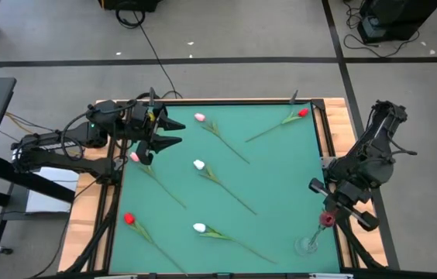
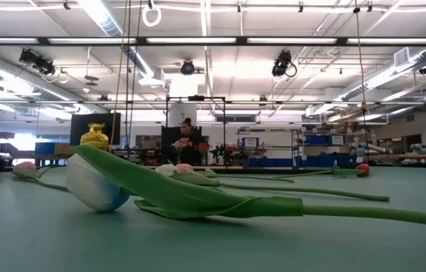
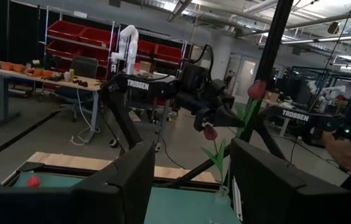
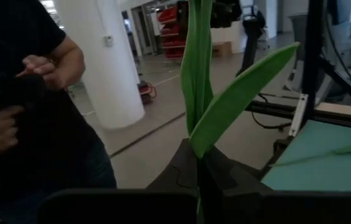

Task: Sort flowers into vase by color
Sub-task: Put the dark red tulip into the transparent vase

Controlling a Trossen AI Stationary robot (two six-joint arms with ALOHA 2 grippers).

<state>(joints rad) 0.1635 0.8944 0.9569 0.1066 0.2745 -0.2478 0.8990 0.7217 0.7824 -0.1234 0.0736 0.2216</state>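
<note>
The right jaws (image 1: 328, 211) are clamped on the stem of a dark red tulip (image 1: 326, 219), near the right edge of the green desk (image 1: 273, 170). In the right wrist view the stem and a long leaf (image 4: 238, 99) stand up from between the closed fingers. A clear glass vase (image 1: 307, 246) stands just beside these jaws, on the desk corner. In the left wrist view this tulip's head stands up beside the right jaws, with another dark pink head (image 3: 256, 90) lower beside it.

The left jaws (image 1: 173, 132) stand apart and hold nothing. They hover over the left part of the desk. A pink tulip (image 1: 135, 157) lies just beside them, with its stem running away across the desk.

The other flowers lie on the desk, well apart from both jaws: a pink one (image 1: 200, 118) and a white one (image 1: 199, 164) in the middle, a white one (image 1: 199, 228) and a red one (image 1: 129, 219) toward the near edge, and a red one (image 1: 303, 113) at the far right corner.

A person (image 4: 20, 106) in a dark shirt stands beside the desk, behind the right jaws.
</note>
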